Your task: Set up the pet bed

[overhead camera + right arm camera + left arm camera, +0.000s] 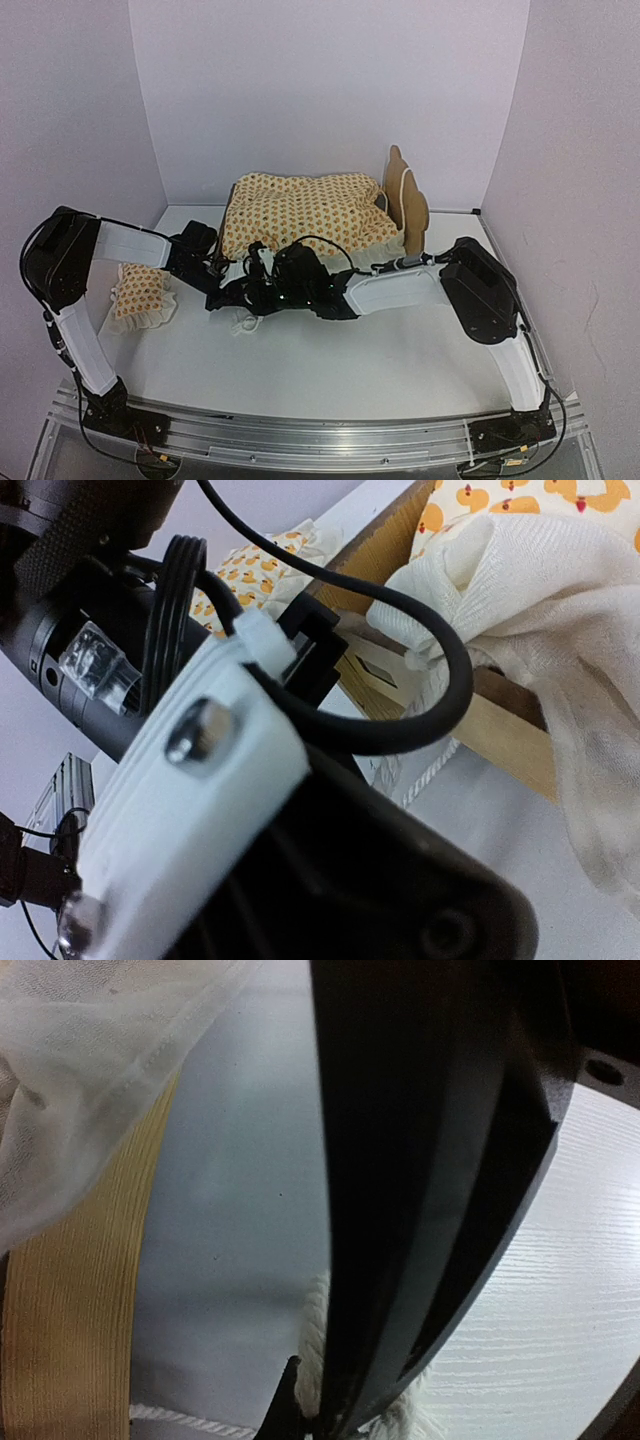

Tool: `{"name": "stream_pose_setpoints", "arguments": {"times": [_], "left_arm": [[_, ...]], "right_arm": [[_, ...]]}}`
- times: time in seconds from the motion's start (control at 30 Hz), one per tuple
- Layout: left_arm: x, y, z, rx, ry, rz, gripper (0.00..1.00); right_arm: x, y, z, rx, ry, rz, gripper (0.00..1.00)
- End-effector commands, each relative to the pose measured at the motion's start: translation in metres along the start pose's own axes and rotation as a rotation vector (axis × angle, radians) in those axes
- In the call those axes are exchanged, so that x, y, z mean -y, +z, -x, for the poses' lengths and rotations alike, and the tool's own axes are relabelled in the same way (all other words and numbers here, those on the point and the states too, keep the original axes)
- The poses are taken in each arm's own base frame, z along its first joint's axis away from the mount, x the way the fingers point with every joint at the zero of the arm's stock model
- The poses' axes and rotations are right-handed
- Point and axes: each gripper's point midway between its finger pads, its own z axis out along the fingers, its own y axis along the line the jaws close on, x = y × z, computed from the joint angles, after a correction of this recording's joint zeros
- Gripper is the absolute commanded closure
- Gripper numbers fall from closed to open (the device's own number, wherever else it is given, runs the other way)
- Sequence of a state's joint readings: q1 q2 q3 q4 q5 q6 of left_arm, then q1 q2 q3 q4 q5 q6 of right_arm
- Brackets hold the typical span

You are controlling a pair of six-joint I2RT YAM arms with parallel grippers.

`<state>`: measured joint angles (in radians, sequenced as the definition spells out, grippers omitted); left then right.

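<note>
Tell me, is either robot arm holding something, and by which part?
The jaws of the left arm seem shut on the white twisted cord beside the bed frame. Those of the right arm are hidden; cannot tell.

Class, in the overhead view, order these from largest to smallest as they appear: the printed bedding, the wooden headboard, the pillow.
1. The printed bedding, clearly largest.
2 and 3. The wooden headboard and the pillow cover similar areas; the headboard is seen nearly edge-on, so no ranking.
</note>
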<state>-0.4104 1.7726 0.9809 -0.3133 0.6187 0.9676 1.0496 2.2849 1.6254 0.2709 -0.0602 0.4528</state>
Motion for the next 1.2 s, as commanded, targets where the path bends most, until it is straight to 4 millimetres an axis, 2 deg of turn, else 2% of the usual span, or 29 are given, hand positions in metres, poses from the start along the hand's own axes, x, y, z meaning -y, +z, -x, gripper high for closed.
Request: {"name": "stream_pose_setpoints", "arguments": {"times": [0.0,0.1,0.2,0.33,0.47,0.53,0.6,0.8,0.97,1.17], "left_arm": [[-0.018,0.008,0.01,0.035,0.029,0.071,1.0],[-0.022,0.009,0.008,0.03,0.022,0.09,1.0],[-0.02,0.01,0.007,0.027,0.031,0.085,1.0],[-0.019,0.01,0.007,0.031,0.033,0.079,1.0],[-0.021,0.01,0.008,0.029,0.043,0.081,1.0],[-0.022,0.009,0.009,0.027,0.048,0.083,1.0],[-0.021,0.009,0.009,0.025,0.051,0.082,1.0],[-0.022,0.009,0.008,0.025,0.054,0.079,1.0],[-0.022,0.009,0.007,0.019,0.055,0.08,1.0],[-0.022,0.009,0.008,0.019,0.054,0.08,1.0]], "right_arm": [[-0.015,-0.033,0.029,0.025,0.009,-0.005,0.65],[-0.012,-0.049,0.023,0.002,0.01,-0.033,0.62],[-0.014,-0.069,0.028,0.01,-0.025,-0.054,0.61],[0.016,-0.079,0.027,0.029,-0.101,-0.178,0.64],[0.049,-0.061,0.021,-0.002,-0.138,-0.224,0.72],[0.058,-0.051,0.019,-0.006,-0.175,-0.251,0.81],[0.063,-0.043,0.015,-0.019,-0.202,-0.259,0.84],[0.053,-0.023,0.004,-0.061,-0.258,-0.167,0.75],[0.04,-0.015,0.001,-0.07,-0.295,-0.088,0.68],[0.038,-0.005,-0.003,-0.079,-0.308,-0.061,0.67]]}}
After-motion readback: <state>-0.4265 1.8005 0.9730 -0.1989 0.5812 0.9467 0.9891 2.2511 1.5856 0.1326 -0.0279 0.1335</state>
